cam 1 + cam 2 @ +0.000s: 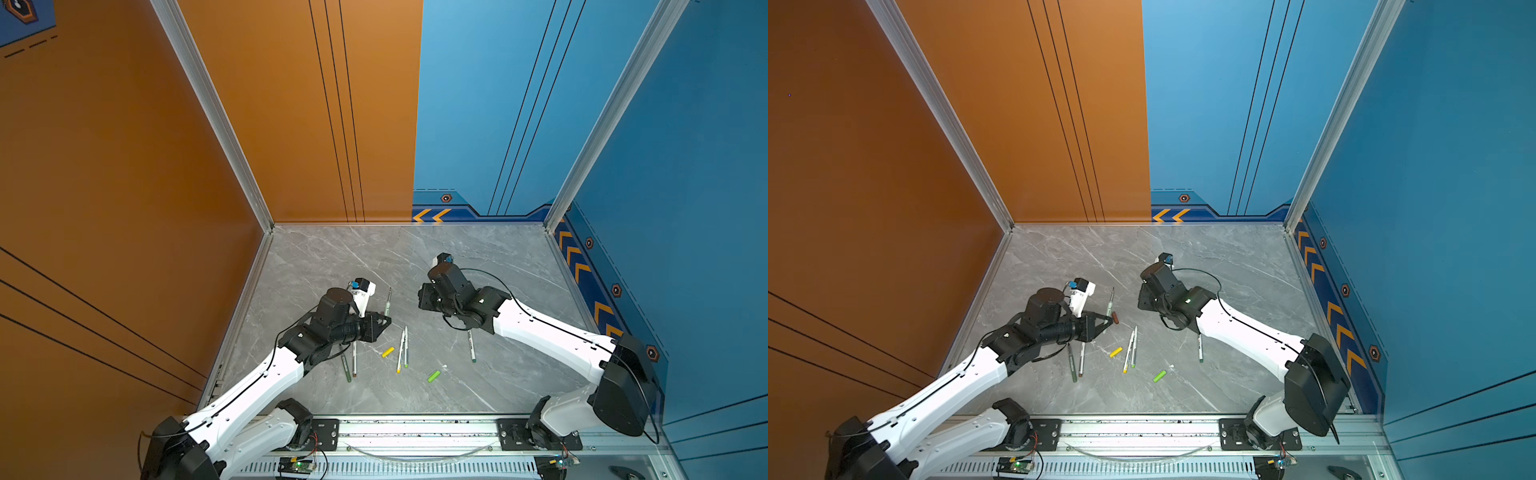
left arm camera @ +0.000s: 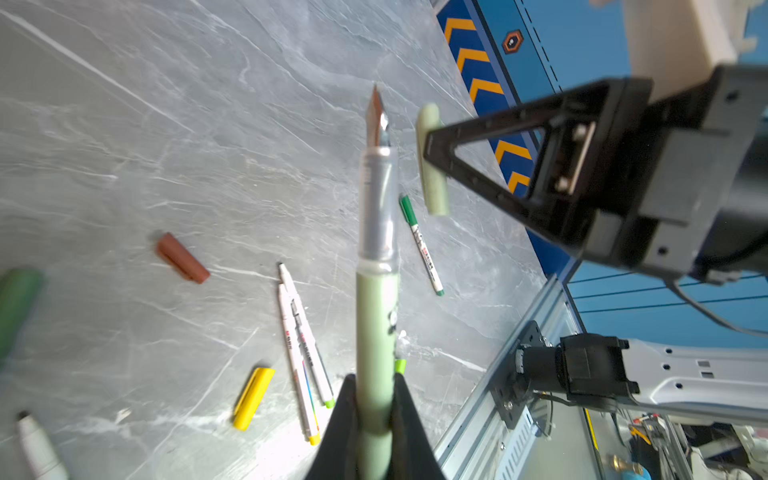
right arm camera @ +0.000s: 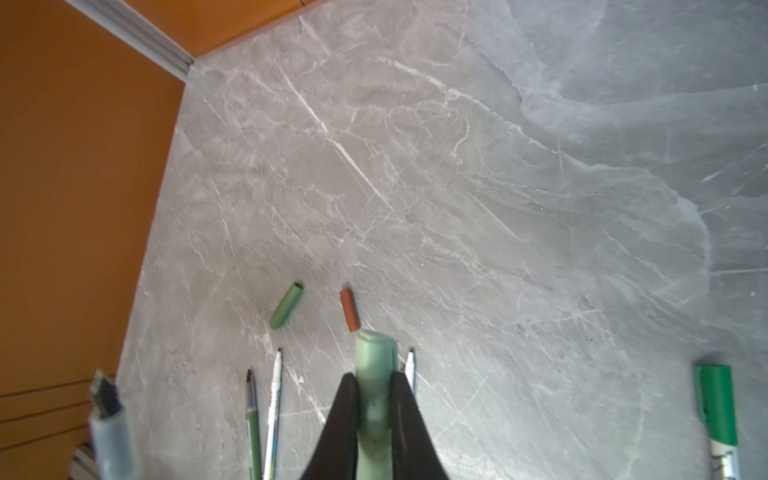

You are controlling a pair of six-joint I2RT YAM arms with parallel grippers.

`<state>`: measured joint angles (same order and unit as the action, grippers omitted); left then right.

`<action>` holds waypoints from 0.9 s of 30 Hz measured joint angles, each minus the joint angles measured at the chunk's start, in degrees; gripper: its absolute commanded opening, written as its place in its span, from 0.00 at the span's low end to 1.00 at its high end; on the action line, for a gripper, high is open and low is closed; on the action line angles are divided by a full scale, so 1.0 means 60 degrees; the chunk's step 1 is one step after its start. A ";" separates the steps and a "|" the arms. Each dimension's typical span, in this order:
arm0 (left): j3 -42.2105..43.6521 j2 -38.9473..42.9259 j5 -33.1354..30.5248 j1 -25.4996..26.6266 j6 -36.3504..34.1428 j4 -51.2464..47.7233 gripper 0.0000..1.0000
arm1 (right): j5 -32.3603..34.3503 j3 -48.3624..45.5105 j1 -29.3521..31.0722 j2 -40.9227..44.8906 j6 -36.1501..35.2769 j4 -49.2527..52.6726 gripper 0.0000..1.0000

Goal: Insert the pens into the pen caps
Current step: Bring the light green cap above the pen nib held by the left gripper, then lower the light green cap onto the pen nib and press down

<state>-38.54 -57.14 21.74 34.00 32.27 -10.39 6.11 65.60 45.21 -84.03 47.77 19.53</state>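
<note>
Left wrist view: held pen (image 2: 376, 299) and cap (image 2: 434, 195) aloft above the surface (image 2: 166, 124), near but unjoined.
Clamped pen far back in left end effector (image 2: 375, 377), leaving nib (image 2: 376, 112) free for entry; pinched cap crosswise in right end effector (image 2: 430, 153), seemingly awaiting alignment.

A grey marble table (image 1: 415, 257) lies between an orange wall (image 1: 124, 166) and a blue wall (image 1: 685, 166) (the two colours meet behind the table's middle). Aluminium posts (image 1: 214, 112) rise from the far corners. A chevron strip (image 1: 590, 282) lines the blue wall's foot. A slotted rail (image 1: 415, 432) runs along the near edge, with a green-lit board (image 1: 297, 464) below it.
</note>
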 measured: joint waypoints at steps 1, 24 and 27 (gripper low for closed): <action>0.0000 -0.0171 0.0051 0.0149 0.0026 0.0149 0.00 | -0.0066 -0.0087 -0.0153 0.0055 0.0186 -0.0178 0.14; -0.0178 -0.1286 0.0175 0.0922 0.0095 0.1173 0.00 | -0.0998 -0.0244 -0.0681 0.0259 0.1770 -0.1701 0.13; -0.0222 -0.1348 0.0175 0.0929 0.0095 0.1206 0.00 | -0.1020 -0.0240 -0.0681 0.0255 0.1800 -0.1701 0.13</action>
<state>-39.88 -65.23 22.79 39.57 32.84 -3.16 -0.01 64.16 41.12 -82.50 58.57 9.32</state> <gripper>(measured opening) 0.126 0.132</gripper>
